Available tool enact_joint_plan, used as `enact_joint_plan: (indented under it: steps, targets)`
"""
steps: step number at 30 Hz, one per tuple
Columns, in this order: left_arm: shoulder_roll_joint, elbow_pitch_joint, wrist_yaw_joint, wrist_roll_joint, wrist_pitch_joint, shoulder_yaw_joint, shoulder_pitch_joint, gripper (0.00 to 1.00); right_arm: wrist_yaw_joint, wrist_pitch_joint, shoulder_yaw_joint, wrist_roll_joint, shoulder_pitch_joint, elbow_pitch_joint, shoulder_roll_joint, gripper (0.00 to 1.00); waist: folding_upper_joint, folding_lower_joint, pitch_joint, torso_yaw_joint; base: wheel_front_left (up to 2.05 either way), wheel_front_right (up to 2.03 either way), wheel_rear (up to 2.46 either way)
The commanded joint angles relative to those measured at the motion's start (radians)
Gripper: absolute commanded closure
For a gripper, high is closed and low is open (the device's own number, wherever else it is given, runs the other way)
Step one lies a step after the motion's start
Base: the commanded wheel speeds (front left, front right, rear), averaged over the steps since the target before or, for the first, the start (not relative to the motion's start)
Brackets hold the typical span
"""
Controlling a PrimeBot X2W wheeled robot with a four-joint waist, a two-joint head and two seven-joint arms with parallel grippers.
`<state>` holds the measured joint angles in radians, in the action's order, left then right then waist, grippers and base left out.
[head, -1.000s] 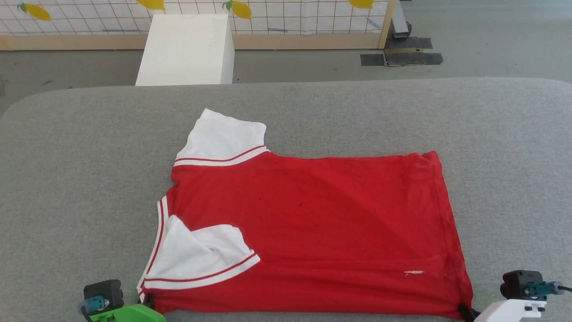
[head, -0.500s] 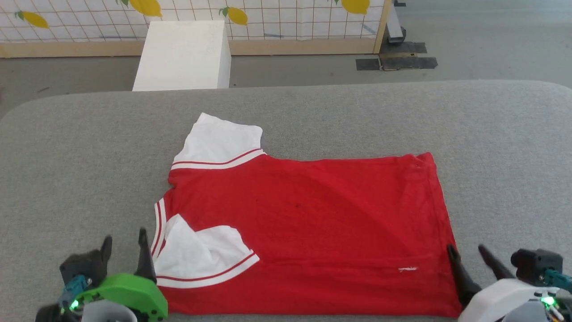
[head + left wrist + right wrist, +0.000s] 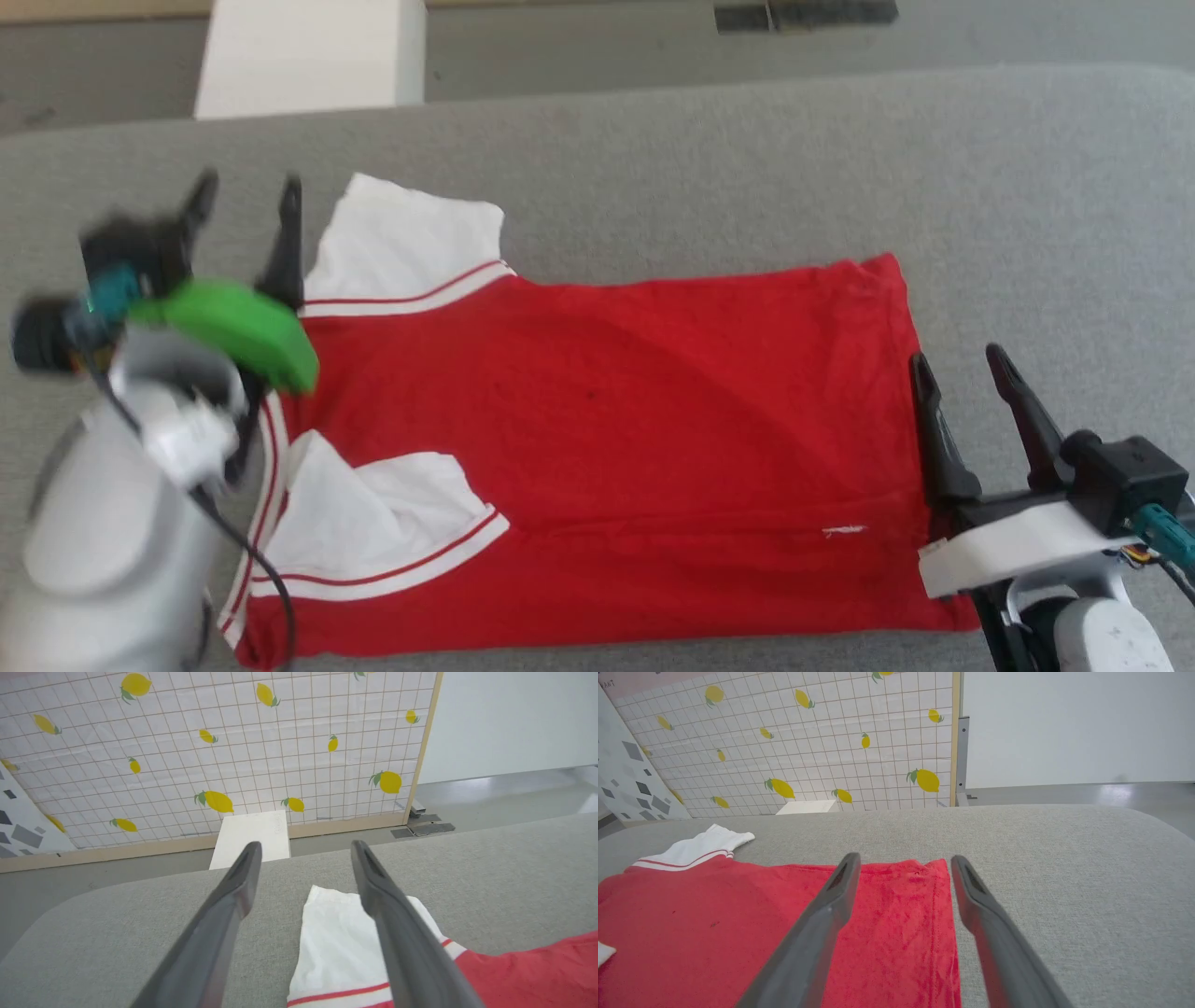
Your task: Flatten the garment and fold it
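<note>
The garment (image 3: 597, 439), a red jersey shirt with white striped-trim sleeves, lies flat on the grey padded table (image 3: 747, 168), its plain red side up. One white sleeve (image 3: 411, 243) sticks out at the far left; the other (image 3: 373, 523) is folded onto the red body. My left gripper (image 3: 245, 191) hovers open beside the far sleeve (image 3: 336, 947), holding nothing. My right gripper (image 3: 962, 359) stands open over the shirt's right hem (image 3: 943, 914), one finger above red cloth, one above bare table.
A white box (image 3: 308, 56) stands on the floor beyond the table's far edge, before a lemon-print grid screen (image 3: 233, 751). Bare grey table lies to the right of the shirt (image 3: 1064, 882) and behind it.
Both grippers have opened, letting go of the shirt's near corners, and moved away from me along its left and right edges. The head camera has tilted down.
</note>
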<state>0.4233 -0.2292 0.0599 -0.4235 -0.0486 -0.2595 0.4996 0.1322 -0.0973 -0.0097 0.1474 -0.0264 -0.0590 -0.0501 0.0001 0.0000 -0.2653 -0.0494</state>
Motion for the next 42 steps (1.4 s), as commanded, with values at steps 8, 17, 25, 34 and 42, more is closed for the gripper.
enact_joint_plan:
  steps: [8, 17, 25, 34, 42]
  targets:
    - [0.050, -0.158, -0.068, -0.060, 0.325, -0.021, 0.318, 0.00, -0.002, -0.034, 0.039, 0.024, -0.093, 0.011, 0.000, 0.00, -0.0001, 0.0000, -0.181, -0.097, 0.00, 0.00, 0.00]
    - [0.082, -0.247, 0.013, -0.116, 0.692, -0.014, 0.429, 0.00, -0.002, -0.063, 0.071, 0.056, -0.132, 0.036, 0.000, 0.00, -0.0001, 0.0000, -0.246, -0.153, 0.00, 0.00, 0.00]
    - [0.118, -0.215, 0.091, -0.127, 0.872, -0.018, 0.396, 0.00, -0.002, -0.076, 0.086, 0.068, -0.151, 0.051, 0.000, 0.00, -0.0001, 0.0000, -0.275, -0.171, 0.00, 0.00, 0.00]
    - [0.142, -0.128, 0.099, -0.136, 0.891, -0.021, 0.348, 1.00, -0.002, 0.039, 0.111, -0.014, -0.300, 0.063, 0.000, 0.00, -0.0001, 0.0000, -0.275, -0.166, 0.00, 0.00, 0.00]
    - [0.133, -0.101, 0.093, -0.142, 0.878, -0.029, 0.351, 1.00, -0.002, 0.417, 0.072, -0.035, -0.540, 0.188, 0.000, 0.00, -0.0001, 0.0000, -0.283, -0.141, 0.00, 0.00, 0.00]
